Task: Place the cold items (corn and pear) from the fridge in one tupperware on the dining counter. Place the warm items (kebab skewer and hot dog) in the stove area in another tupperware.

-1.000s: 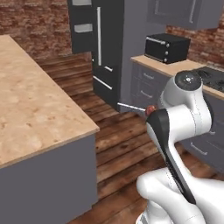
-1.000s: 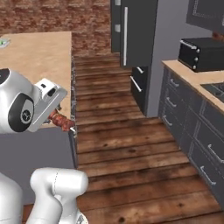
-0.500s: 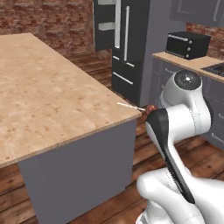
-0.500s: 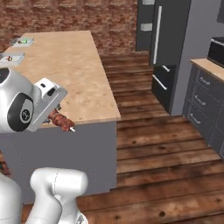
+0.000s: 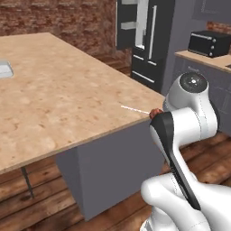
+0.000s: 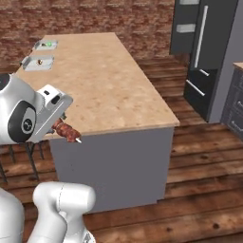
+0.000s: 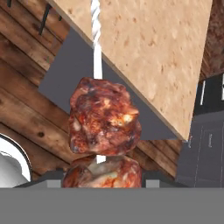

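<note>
My gripper (image 6: 58,124) is shut on the kebab skewer (image 6: 67,131), held in the air beside the near corner of the dining counter (image 6: 102,80). In the hand view the dark red-brown meat chunks (image 7: 104,122) sit between the fingertips (image 7: 159,178), and the thin stick (image 7: 96,48) points over the counter's edge (image 7: 144,43). The left base view shows the stick's tip (image 5: 135,109) just over the counter (image 5: 58,99). Two tupperware trays stand at the counter's far end: one (image 6: 46,45) holds something green like the corn, the other (image 6: 39,61) a small dark speck, too small to tell. The fridge (image 6: 199,47) stands behind.
The counter's grey side panel (image 6: 114,166) stands directly in front of the base. One tray's edge (image 5: 5,70) shows at the far left. A black microwave (image 5: 211,43) sits on the grey cabinets at right. Wooden floor (image 6: 204,156) lies open between counter and fridge.
The whole picture has shifted: the base has turned and driven toward the dining counter, which now fills more of both base views. The arm keeps its pose with the skewer still gripped.
</note>
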Tool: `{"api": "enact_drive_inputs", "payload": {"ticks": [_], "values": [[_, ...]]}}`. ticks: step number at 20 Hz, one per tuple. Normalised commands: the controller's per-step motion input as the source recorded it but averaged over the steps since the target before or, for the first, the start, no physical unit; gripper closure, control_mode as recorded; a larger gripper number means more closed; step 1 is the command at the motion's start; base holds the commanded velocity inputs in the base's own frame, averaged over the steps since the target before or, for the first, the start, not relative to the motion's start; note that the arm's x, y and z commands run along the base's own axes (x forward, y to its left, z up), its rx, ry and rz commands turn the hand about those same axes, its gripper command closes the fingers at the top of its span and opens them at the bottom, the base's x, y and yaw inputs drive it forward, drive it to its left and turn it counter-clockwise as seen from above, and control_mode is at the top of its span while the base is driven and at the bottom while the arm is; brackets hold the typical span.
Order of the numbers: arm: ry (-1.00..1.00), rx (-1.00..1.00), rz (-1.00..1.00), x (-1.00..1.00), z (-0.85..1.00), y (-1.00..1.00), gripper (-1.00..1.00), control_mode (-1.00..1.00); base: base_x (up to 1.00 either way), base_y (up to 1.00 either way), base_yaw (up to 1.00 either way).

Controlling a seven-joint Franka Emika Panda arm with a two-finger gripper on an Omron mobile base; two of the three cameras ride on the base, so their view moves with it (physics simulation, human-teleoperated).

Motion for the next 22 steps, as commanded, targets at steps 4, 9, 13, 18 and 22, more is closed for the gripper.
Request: {"api": "enact_drive_inputs", "payload": {"ticks": [4, 9, 13, 18, 22], "values": [[0.00, 0.00, 0.00, 0.00, 0.00, 0.00, 1.00, 1.00, -0.03, 1.00, 0.00], [0.00, 0.00, 0.00, 0.00, 0.00, 0.00, 1.00, 1.00, -0.01, 1.00, 0.00], [0.00, 0.00, 0.00, 0.00, 0.00, 0.00, 1.00, 1.00, 0.00, 1.00, 0.00], [0.00, 0.00, 0.00, 0.00, 0.00, 0.00, 1.00, 1.00, 0.00, 1.00, -0.04], [0.00, 0.00, 0.00, 0.00, 0.00, 0.00, 1.00, 1.00, 0.00, 1.00, -0.30]]}}
